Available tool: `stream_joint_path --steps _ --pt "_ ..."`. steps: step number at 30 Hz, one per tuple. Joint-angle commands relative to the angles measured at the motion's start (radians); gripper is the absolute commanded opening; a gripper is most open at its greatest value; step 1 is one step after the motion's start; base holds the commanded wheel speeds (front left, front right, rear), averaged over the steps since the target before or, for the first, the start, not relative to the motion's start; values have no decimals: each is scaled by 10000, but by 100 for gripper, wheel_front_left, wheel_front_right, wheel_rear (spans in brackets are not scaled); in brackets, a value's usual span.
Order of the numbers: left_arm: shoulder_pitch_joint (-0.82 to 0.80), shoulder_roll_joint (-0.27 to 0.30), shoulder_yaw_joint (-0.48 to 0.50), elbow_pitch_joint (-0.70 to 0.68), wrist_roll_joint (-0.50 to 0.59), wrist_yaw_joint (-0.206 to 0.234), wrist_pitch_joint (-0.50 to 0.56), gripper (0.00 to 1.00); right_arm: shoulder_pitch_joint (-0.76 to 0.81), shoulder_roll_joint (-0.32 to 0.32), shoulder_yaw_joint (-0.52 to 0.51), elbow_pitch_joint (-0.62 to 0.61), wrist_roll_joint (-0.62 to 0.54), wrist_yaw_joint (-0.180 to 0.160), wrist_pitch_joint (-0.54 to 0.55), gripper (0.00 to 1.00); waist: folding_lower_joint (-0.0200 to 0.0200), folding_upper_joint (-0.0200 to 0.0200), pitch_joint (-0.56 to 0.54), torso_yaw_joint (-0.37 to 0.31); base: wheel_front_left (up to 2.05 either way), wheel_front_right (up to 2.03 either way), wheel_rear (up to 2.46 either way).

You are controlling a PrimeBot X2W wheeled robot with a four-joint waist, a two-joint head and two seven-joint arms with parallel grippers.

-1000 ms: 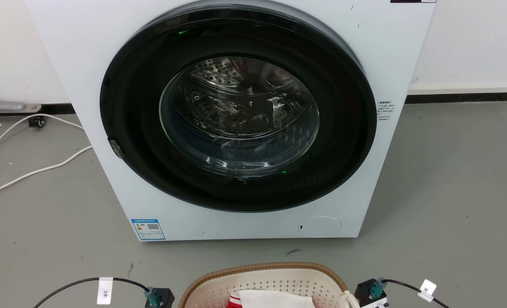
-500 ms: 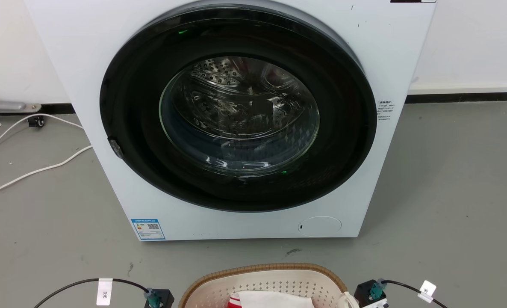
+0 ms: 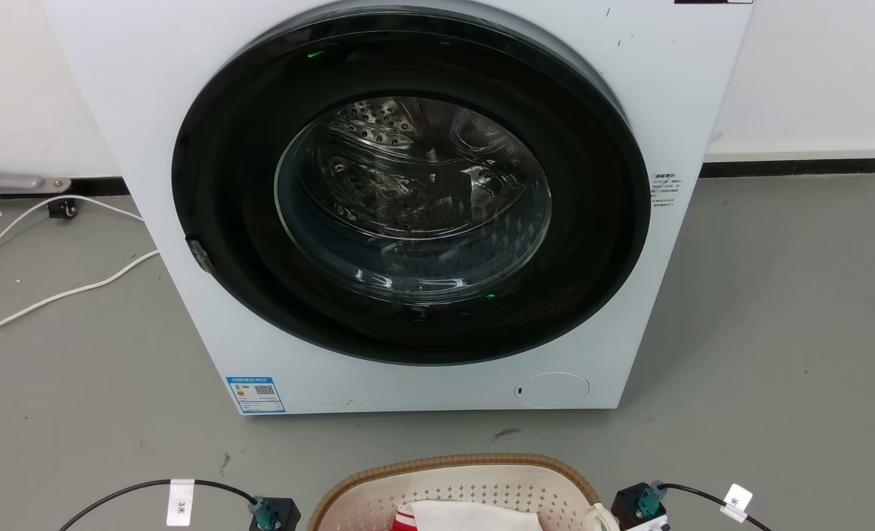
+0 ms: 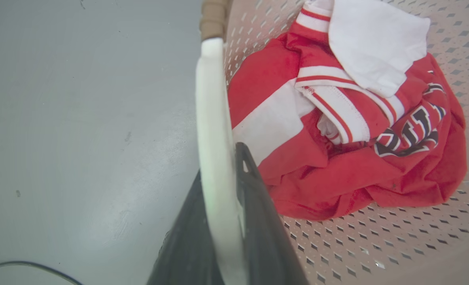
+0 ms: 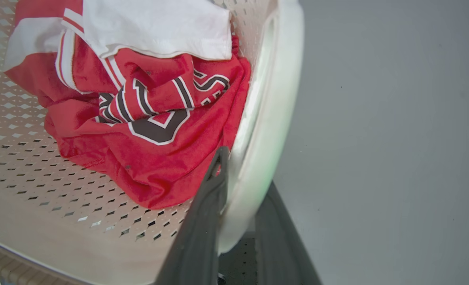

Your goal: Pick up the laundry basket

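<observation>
The laundry basket [image 3: 454, 462] sits at the bottom edge of the head view, on or just above the grey floor [image 3: 777, 332] in front of the washing machine [image 3: 408, 221]. We cannot tell whether its base is clear of the floor.

Our left end effector [image 4: 218, 166] pinches the white left handle [image 4: 212, 99], one finger inside the basket and one outside. Our right end effector [image 5: 246, 170] grips the right handle [image 5: 276, 111] the same way.

We judge the basket light and fairly stiff, though thin perforated plastic may flex when lifted. The smooth handles could slip between narrow fingers, so both sides should rise evenly. A red and white shirt [image 4: 337, 174] and a white cloth [image 4: 377, 43] lie loose inside and add little weight.

The washing machine door is shut, a white cable [image 3: 54, 295] trails on the floor well to the left, and a pale wall [image 3: 814, 74] runs behind.
</observation>
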Motion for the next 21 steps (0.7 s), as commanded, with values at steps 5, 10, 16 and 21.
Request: stream_joint_path --steps 5,10,16,21 --pt "-173 -3 -153 -10 -75 -48 -87 0 96 50 22 -22 -54 35 -43 0 0 -1 8 15 0 0 0" --pt "-207 -15 -255 -5 -157 -48 -90 0 102 31 22 -18 -55 34 -23 0 0 -1 25 41 0 0 0" --pt "-214 -3 -366 10 -288 -48 -103 0 104 26 22 -33 -42 34 -3 0 0 -1 39 44 0 0 0" --pt "-224 2 -456 14 -387 -48 -117 0 120 32 22 -32 -39 35 7 0 0 -1 38 50 0 0 0"
